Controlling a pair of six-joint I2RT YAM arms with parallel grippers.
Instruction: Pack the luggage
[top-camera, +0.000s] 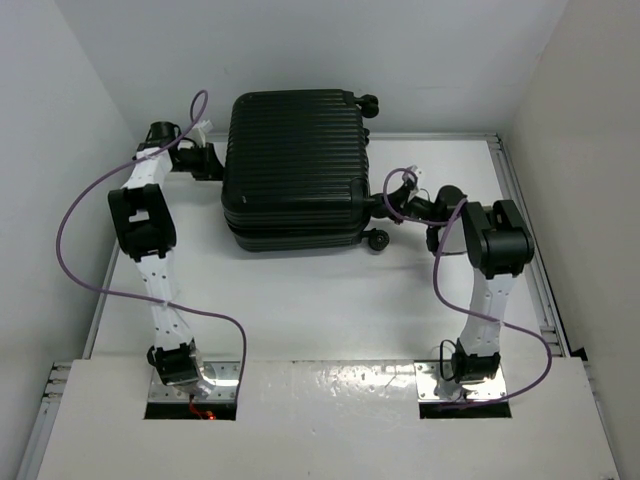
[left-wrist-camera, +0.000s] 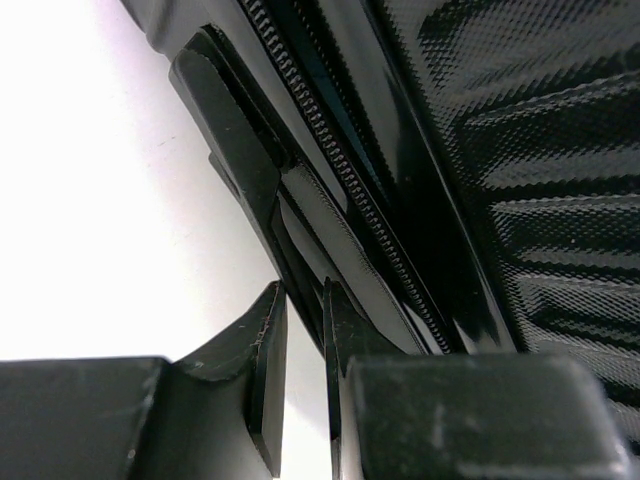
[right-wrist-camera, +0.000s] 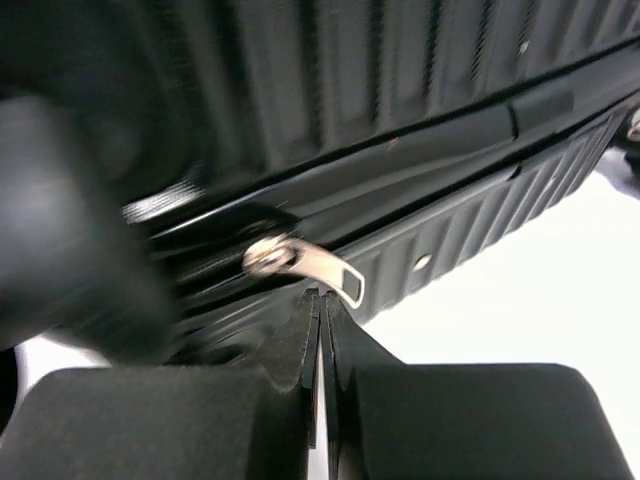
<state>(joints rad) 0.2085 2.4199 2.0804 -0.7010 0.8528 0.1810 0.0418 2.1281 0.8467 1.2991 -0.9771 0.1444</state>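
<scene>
1. The right claw (right-wrist-camera: 320, 300) is pressed together, pad against pad, with nothing visible between the pads.
2. Just beyond its tips lies the silver zipper pull (right-wrist-camera: 310, 268). Its tab slants down and to the right towards the tips. I cannot tell whether tab and tips touch, but the tab is not between the pads.
3. Behind the pull, the zip seam runs across the claw's line, from lower left to upper right in the right wrist view. In my judgement, any pull on the tab has to go sideways along that seam, not straight ahead.
4. The luggage (top-camera: 295, 165) lies flat and closed on the worktop (top-camera: 330, 300), ahead of both claws. The right claw is at its side wall, near a wheel (top-camera: 378, 238).
5. The left claw (left-wrist-camera: 302, 295) shows a narrow slit between its pads, with white worktop visible through the lower part. Its tips reach a dark strip on the opposite side wall, beside the zip teeth (left-wrist-camera: 340, 170). I cannot tell whether it pinches that strip.
6. The right claw is the one nearer the pull. It looks as if it must spread and reach slightly forward to take the tab.
</scene>
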